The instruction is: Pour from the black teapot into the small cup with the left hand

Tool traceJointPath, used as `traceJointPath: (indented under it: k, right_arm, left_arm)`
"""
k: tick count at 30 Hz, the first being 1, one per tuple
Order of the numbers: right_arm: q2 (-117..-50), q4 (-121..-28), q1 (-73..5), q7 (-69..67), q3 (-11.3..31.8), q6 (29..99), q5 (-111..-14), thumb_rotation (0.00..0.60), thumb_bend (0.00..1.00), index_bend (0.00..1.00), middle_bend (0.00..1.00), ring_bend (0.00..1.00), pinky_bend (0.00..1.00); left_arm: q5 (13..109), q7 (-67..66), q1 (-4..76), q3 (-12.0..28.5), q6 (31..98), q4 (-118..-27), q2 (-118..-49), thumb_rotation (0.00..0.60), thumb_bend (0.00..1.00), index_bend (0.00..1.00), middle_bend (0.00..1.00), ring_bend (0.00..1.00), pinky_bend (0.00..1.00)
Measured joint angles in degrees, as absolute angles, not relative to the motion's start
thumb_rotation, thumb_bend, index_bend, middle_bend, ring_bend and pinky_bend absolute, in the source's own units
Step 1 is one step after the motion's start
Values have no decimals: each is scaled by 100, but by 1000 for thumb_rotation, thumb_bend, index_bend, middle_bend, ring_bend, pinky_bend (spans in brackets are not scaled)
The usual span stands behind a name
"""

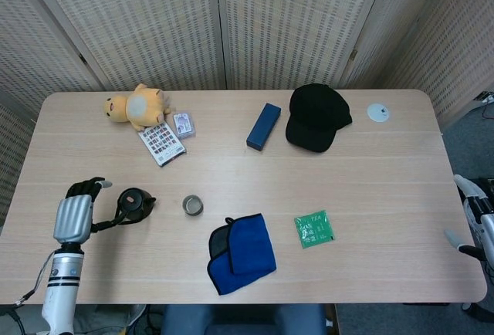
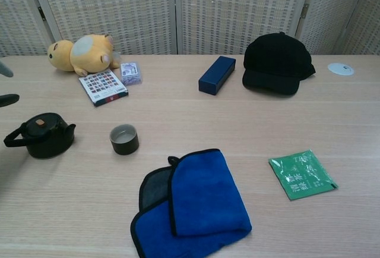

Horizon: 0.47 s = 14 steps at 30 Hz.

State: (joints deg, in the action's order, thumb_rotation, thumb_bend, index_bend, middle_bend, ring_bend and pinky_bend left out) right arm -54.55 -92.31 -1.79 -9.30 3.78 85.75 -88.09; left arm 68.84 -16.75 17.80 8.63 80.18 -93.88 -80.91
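The black teapot (image 1: 135, 204) (image 2: 41, 134) stands upright on the table at the near left, its handle lying toward the left and its spout toward the small cup (image 1: 192, 205) (image 2: 124, 139). The cup is a short dark one just to the teapot's right. My left hand (image 1: 75, 211) hovers left of the teapot, fingers apart and holding nothing; only its fingertips (image 2: 7, 98) show in the chest view. My right hand (image 1: 472, 223) shows at the right edge beside the table, partly cut off, with fingers apart and nothing in it.
A folded blue cloth (image 1: 241, 252) lies near the front edge with a green packet (image 1: 314, 229) to its right. Further back are a plush toy (image 1: 137, 106), a card pack (image 1: 162, 143), a blue box (image 1: 264, 126), a black cap (image 1: 316, 117) and a white disc (image 1: 377, 113).
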Motion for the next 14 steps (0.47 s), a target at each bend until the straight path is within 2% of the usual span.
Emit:
traceJointPath:
  k: [7, 14]
  right_arm:
    - [-5494, -9234, -303, -945, 269, 8446, -9058, 600, 189, 20, 149, 0, 0]
    - [-5540, -9273, -274, -898, 228, 8527, -9068, 600, 190, 20, 151, 0, 0]
  left_arm:
    - [7460, -1738, 1394, 540, 8578, -9969, -7801, 337, 171, 217, 144, 138, 65]
    - [8026, -1962, 1095, 238, 9001, -10311, -7651, 341, 171, 216, 143, 134, 53]
